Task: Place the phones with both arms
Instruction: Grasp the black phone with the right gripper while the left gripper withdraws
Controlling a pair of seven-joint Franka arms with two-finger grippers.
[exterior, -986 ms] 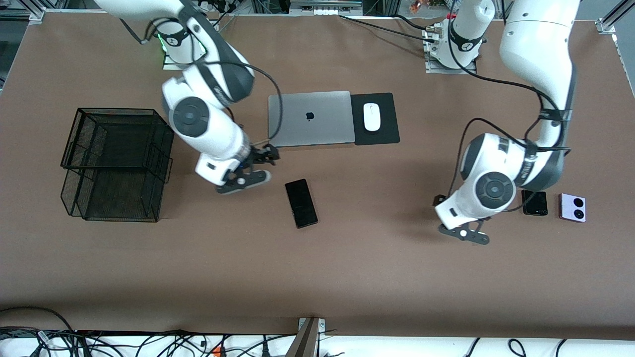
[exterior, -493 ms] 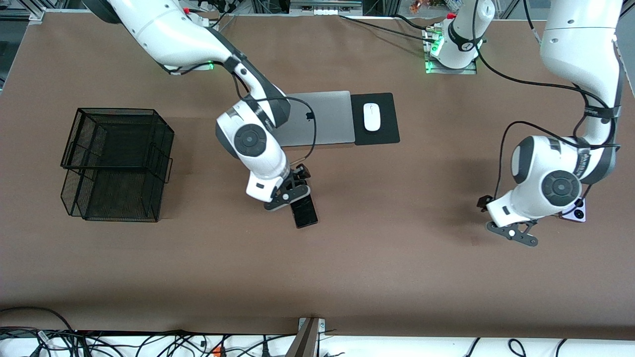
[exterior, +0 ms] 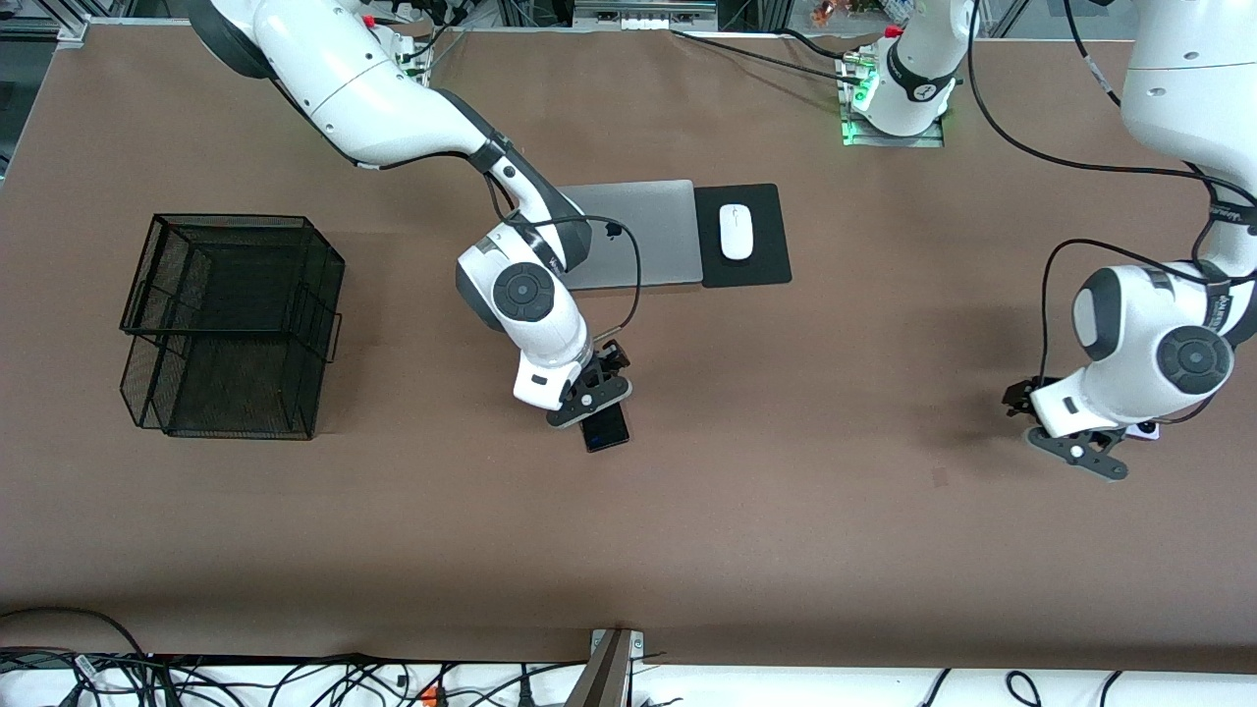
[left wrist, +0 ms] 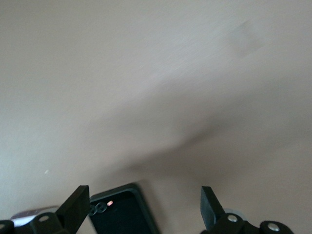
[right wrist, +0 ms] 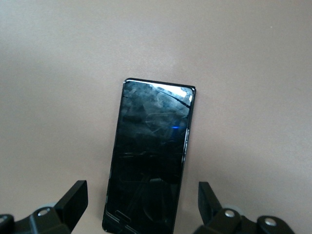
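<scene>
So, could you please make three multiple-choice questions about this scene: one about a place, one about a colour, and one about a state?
1. What is the right gripper over?
A. the wire basket
B. the long black phone
C. the mouse

2. What colour is the mouse on the black pad?
A. white
B. red
C. black

3. How do the left gripper's fingers stand?
A. shut on a phone
B. shut on nothing
C. open, holding nothing

Answers:
1 B: in the right wrist view the long black phone lies flat between the open fingers, not yet gripped.
2 A: it shows as a white oval beside the silver laptop.
3 C: the left wrist view shows the fingertips wide apart above the small black phone, nothing between them.
</scene>
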